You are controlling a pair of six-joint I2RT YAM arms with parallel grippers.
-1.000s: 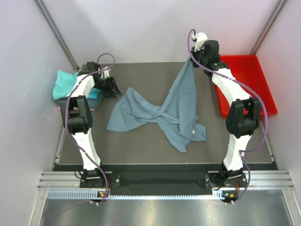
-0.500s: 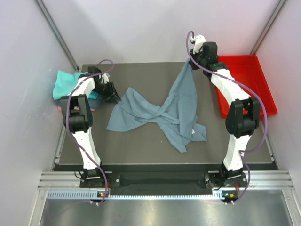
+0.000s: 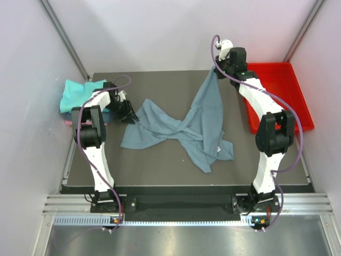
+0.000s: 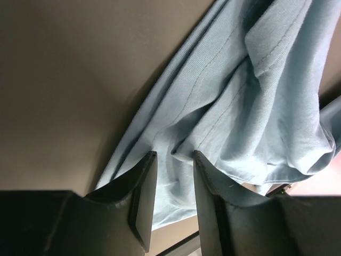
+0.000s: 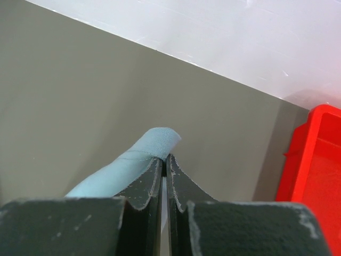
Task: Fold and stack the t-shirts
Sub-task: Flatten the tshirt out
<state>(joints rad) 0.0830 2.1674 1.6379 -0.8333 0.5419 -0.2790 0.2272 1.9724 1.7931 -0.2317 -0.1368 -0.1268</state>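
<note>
The right fingers (image 5: 164,163) are closed tight on the grey-blue t-shirt (image 3: 202,114) at 1 o'clock, and the left fingers (image 3: 130,114) stand half open at its 9 o'clock edge.

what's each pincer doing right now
left pincer: open, tips at the edge of the grey-blue t-shirt, no grip visible.
right pincer: closed, holding a corner of that t-shirt up off the table.

Across the top view, the left gripper (image 3: 130,114) swung away from the bright teal folded cloth t-shirt (image 3: 74,93) at the upper left of the frame. It moved downward to the left edge of the dusty grey-blue cloth t-shirt (image 3: 154,125), and its jaws drew closer together.
</note>
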